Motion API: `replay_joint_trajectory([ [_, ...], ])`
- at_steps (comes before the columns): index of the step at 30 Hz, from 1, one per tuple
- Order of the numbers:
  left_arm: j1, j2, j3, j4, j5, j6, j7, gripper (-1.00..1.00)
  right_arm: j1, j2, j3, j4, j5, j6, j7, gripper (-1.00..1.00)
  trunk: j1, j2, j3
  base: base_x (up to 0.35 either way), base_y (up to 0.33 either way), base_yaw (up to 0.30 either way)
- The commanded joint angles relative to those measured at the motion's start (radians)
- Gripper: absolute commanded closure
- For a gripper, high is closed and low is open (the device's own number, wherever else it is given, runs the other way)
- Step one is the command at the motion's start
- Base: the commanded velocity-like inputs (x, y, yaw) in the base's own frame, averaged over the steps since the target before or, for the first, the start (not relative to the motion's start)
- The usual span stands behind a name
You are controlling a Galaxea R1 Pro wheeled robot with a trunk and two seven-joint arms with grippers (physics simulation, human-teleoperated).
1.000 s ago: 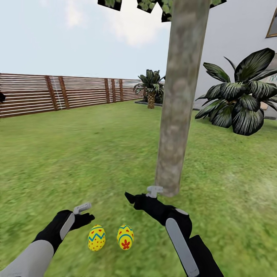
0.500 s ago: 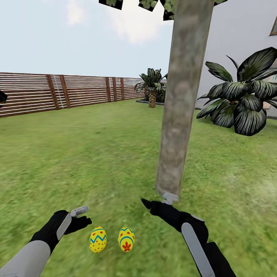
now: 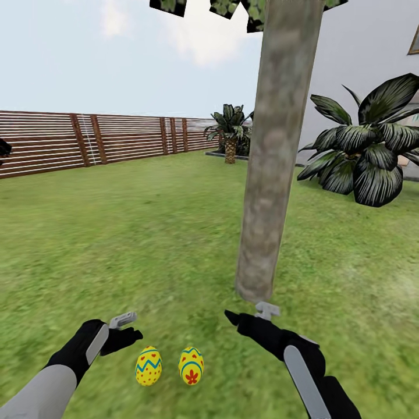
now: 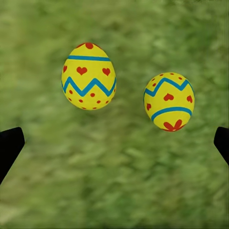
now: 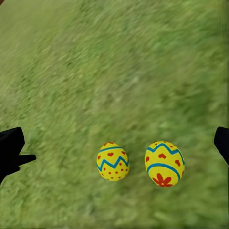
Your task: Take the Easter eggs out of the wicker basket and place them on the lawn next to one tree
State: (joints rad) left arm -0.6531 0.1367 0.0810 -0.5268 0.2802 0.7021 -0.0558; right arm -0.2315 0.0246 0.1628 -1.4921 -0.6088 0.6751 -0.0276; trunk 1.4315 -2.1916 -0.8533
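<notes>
Two yellow Easter eggs with red and blue patterns lie side by side on the lawn (image 3: 116,233), a short way left of the tree (image 3: 267,174) trunk's foot: one egg (image 3: 148,366) (image 4: 88,76) (image 5: 112,161) and its neighbour (image 3: 191,365) (image 4: 169,101) (image 5: 164,163). My left gripper (image 3: 129,327) (image 4: 114,145) hovers open and empty just left of them. Between the eggs and the trunk base, my right gripper (image 3: 247,313) (image 5: 114,143) is also open, holding nothing. The wicker basket is out of view.
A brown slat fence (image 3: 87,139) runs along the far left. A short palm (image 3: 230,131) stands at the back. A large dark-leaved shrub (image 3: 366,151) grows by the white house wall (image 3: 361,64) on the right. Open grass stretches ahead and left.
My right gripper has drawn back toward me and to the right, away from the eggs. The left gripper shifted back slightly. Both eggs stay put.
</notes>
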Motion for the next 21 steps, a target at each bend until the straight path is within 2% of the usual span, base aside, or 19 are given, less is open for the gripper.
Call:
replay_joint_trajectory([
  [1,0.000,-0.001,0.005,-0.001,-0.004,0.006,-0.005,-1.00,0.000,0.000,-0.005,0.000,-0.006,0.004,-0.002,-1.00,0.000,0.000,-0.001,0.000,0.000,0.000],
  [15,0.000,-0.002,0.009,-0.001,-0.006,0.004,-0.004,-1.00,0.000,-0.002,-0.018,0.041,0.001,0.015,-0.010,-1.00,-0.050,0.091,0.040,0.000,0.000,0.000],
  [21,0.000,-0.001,0.008,-0.001,-0.005,0.005,-0.006,-1.00,0.013,-0.032,-0.017,0.084,0.001,0.020,-0.012,-1.00,-0.073,0.133,0.059,-0.119,0.000,0.000],
])
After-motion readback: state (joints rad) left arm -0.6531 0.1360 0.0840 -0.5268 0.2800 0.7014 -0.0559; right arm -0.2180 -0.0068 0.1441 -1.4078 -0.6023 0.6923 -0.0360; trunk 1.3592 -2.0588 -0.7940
